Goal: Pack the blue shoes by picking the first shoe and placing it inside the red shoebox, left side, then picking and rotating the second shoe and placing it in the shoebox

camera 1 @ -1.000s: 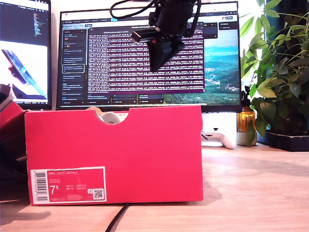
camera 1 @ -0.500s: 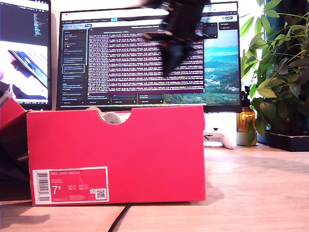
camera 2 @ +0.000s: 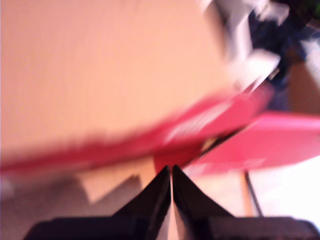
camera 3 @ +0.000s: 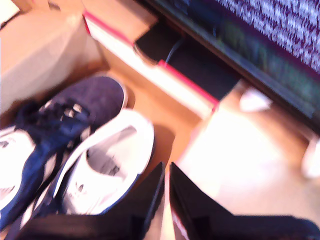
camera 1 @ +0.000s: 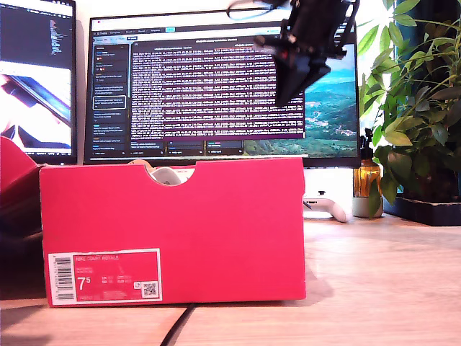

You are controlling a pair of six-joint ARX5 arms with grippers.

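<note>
The red shoebox (camera 1: 173, 231) stands at the exterior view's left, label and notch facing the camera. Something white shows through the notch. In the second wrist view both blue shoes lie side by side inside the shoebox (camera 3: 125, 42). One shoe (camera 3: 75, 120) shows its navy toe. The other shoe (camera 3: 105, 160) shows its white heel opening beside that toe. My second gripper (camera 3: 166, 170) is shut on nothing, over the box's edge beside the shoes. It hangs high above the box's right end (camera 1: 284, 97) in the exterior view. My first gripper (camera 2: 171, 172) is shut and empty, over blurred red cardboard (camera 2: 150, 142).
Two monitors (camera 1: 216, 79) stand behind the box. A white controller (camera 1: 328, 205) and an amber bottle (camera 1: 366, 180) sit at the exterior view's right, in front of a leafy plant (camera 1: 418, 108). A slanted red flap (camera 1: 14, 169) rises at that view's left edge. A black cable (camera 1: 176, 328) runs under the box.
The arm over the box swung from above its middle toward the exterior view's right. The box shifted slightly to the right. The red flap at the left edge changed position.
</note>
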